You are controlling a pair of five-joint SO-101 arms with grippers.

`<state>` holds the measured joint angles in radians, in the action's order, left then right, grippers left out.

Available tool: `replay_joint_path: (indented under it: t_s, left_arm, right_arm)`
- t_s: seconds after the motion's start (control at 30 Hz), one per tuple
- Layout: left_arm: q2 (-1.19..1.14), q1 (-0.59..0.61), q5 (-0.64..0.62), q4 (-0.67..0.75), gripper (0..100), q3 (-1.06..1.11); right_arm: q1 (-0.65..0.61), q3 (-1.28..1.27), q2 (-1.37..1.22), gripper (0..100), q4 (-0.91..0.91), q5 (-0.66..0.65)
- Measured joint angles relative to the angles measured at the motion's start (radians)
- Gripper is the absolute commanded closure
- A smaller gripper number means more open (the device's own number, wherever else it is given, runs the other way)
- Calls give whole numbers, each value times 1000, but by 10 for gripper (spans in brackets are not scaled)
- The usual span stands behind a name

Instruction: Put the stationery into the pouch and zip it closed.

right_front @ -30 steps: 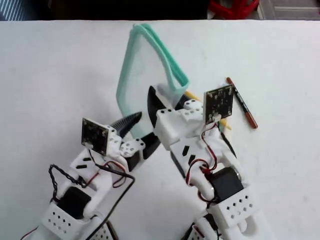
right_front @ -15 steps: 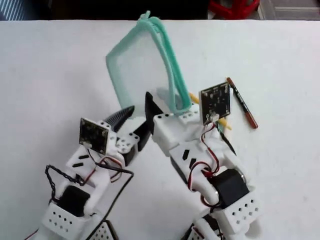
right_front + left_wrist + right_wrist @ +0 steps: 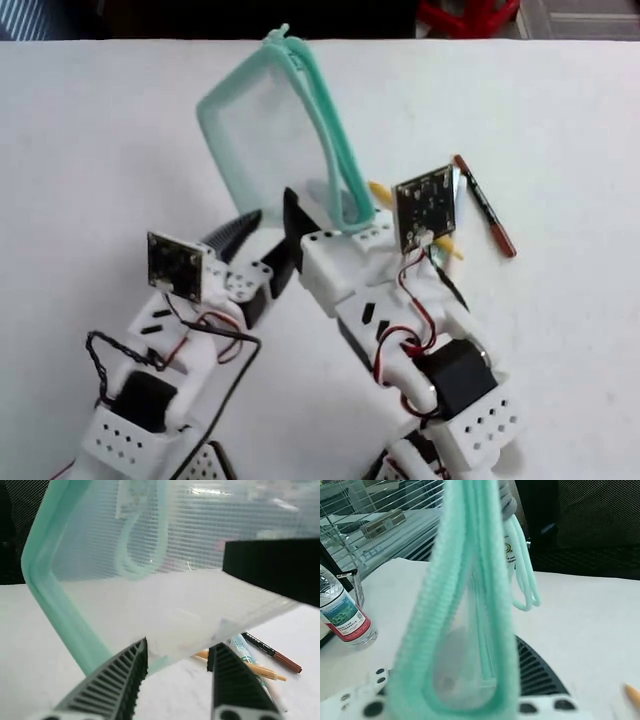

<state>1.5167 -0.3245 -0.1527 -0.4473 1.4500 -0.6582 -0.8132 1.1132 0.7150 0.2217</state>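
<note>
A translucent mesh pouch with a mint-green zip edge is held upright above the white table. My right gripper is shut on its lower corner, and the green edge rises straight out of the gripper. My left gripper is open just beside and below the pouch, and its ribbed fingers do not touch the pouch. A brown pen, a yellow pencil and a teal pen lie on the table behind the right arm, partly hidden.
A red object sits beyond the far table edge. A water bottle stands off to one side in the right wrist view. The table has free room on the far left and far right.
The pouch has swung over to the left and risen, held by the right gripper. The left arm has drawn back a little to the left, its fingers still apart.
</note>
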Motion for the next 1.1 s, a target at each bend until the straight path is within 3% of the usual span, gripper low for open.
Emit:
replay_joint_path:
  t_s: [0.4, 0.57, 0.8, 0.9, 1.03, 1.1]
  left_arm:
    - [86, 2, 2, -48, 797, 2]
    - [253, 14, 201, -54, 799, 147]
    - [290, 25, 235, -18, 952, 249]
    - [290, 25, 253, -20, 902, 249]
    - [290, 54, 413, -6, 754, 249]
    - [290, 71, 385, -6, 750, 249]
  right_arm:
    - [-11, 0, 2, 979, -5, 0]
    - [-20, -3, 0, 979, 8, 0]
    - [-23, -74, 0, 979, -28, 0]
    - [-23, -86, 0, 979, -95, 0]
    - [-23, -92, -11, 979, -147, 0]
    - [-29, -92, -52, 979, -150, 0]
